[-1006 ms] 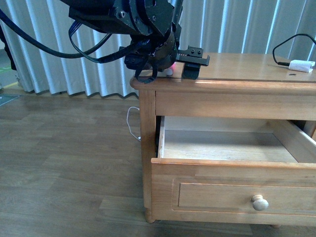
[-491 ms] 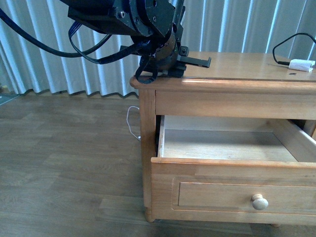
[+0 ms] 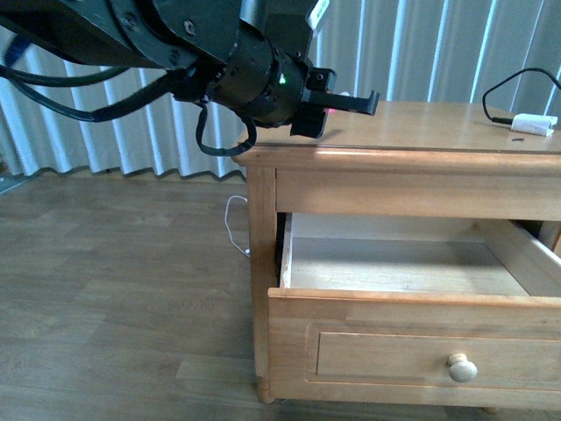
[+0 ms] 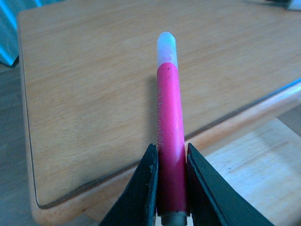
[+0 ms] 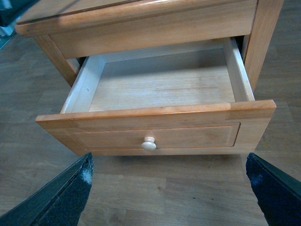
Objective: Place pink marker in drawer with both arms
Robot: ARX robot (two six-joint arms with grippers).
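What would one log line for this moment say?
left end effector: shut on pink marker | right end effector: open | drawer: open, empty

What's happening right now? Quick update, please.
Left gripper shut on pink marker, above cabinet top. Right gripper open, facing open drawer. Drawer empty, nothing blocking.

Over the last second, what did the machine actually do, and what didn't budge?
The left arm shut its jaws on the pink pen lying at the left corner of the cabinet top and raised it slightly off the wood. The drawer stayed pulled out and empty, and the white plug kept its place at the far end of the top.
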